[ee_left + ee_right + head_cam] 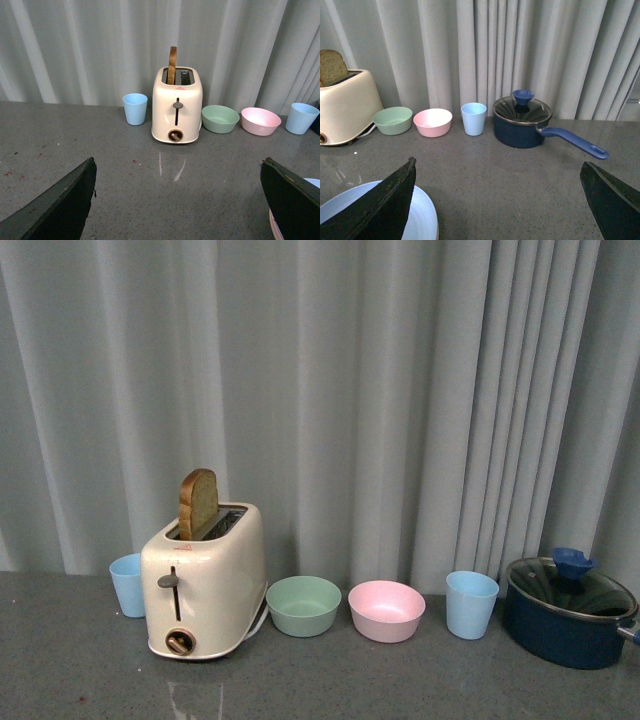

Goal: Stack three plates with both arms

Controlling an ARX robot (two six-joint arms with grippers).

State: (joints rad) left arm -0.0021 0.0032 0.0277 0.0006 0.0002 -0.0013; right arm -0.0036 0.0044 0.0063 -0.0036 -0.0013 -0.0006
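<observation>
Plates lie flat near both wide-spread grippers, seen only in part.

In the right wrist view a pale blue plate (422,220) lies flat on the grey counter (520,190), round with no long axis, half hidden behind one finger of the right gripper (497,200), whose jaws stand spread and empty. The left gripper (177,200) is likewise spread; at about 4 o'clock of its view a pink plate's rim (273,225) peeks beside a finger (295,200), a pale edge just above it.

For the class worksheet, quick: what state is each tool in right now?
Left tool: open, holding nothing.
Right tool: open, holding nothing; a plate lies under one finger.
</observation>
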